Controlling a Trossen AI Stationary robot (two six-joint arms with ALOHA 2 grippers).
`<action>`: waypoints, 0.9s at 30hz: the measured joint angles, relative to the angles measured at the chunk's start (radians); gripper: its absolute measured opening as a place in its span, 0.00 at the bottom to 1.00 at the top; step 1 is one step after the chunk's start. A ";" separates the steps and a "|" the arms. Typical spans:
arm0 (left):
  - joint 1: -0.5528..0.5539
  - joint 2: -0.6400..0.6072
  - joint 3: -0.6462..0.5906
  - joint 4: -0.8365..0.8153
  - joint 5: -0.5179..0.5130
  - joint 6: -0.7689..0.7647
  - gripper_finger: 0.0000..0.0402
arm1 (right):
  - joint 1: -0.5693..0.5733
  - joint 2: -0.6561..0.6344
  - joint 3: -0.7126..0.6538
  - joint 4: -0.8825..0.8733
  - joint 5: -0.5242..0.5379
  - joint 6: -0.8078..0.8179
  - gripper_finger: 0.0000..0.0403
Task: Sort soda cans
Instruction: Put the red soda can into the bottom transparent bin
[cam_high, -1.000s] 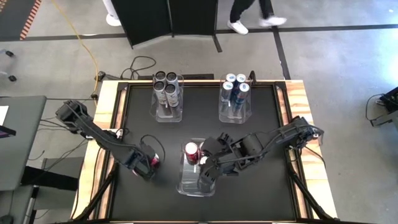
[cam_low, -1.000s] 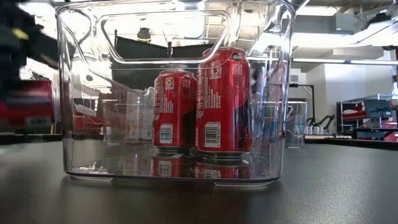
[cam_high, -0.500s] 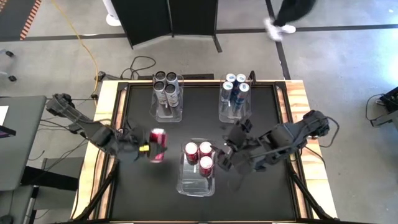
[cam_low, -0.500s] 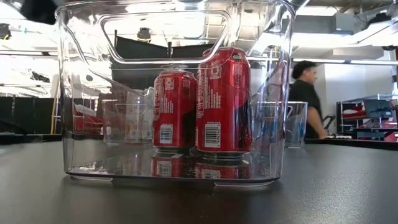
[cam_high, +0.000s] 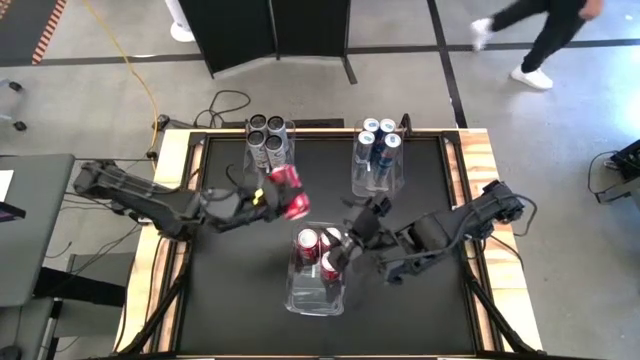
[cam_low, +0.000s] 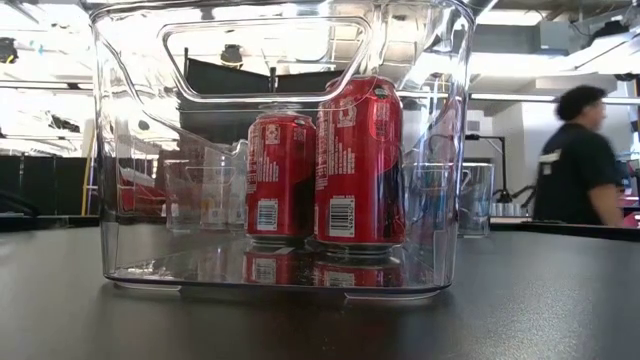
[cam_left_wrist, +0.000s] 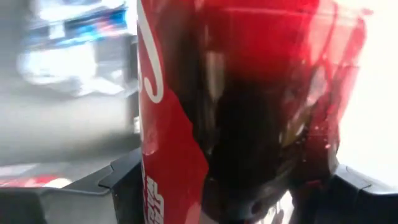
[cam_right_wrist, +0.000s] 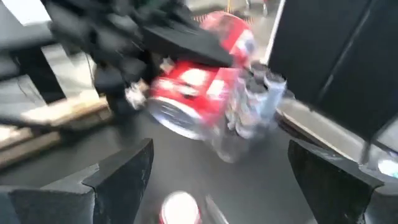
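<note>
The near clear bin sits at the table's near-centre and serves as the landmark here. Three red cans stand upright in its far half, close together; the near half of the bin is bare floor. In the low view two of these cans show side by side through the clear wall, with black tabletop open on both sides of the bin.

Just right of the bin, the right gripper hovers at the bin's far right corner, high above the cans there. Its own wrist view shows the fingers spread wide apart with nothing between them.

Just beyond the bin's far left corner, the left gripper holds a fourth red can lifted off the table and tipped onto its side. The left wrist view shows that can filling the gap between the fingers, clamped on both sides.

Between the landmark bin and the far row lies a band of bare table, crossed by the left arm and its can.

Far beyond the bin, to the left, a second clear bin holds four dark cans. To the far right, a third clear bin holds four blue-and-silver cans. Both stand near the table's far edge.

Past the table, a person crosses the floor.
</note>
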 joint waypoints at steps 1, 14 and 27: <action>0.018 0.021 0.000 0.080 -0.003 0.017 0.76 | 0.000 -0.001 0.000 0.046 0.006 -0.025 0.96; 0.085 0.142 0.000 0.650 0.036 0.126 0.76 | -0.016 -0.049 0.001 0.429 0.157 -0.455 0.96; 0.163 0.142 0.002 0.728 0.126 0.099 0.76 | -0.113 -0.045 0.001 0.489 0.083 -0.657 0.99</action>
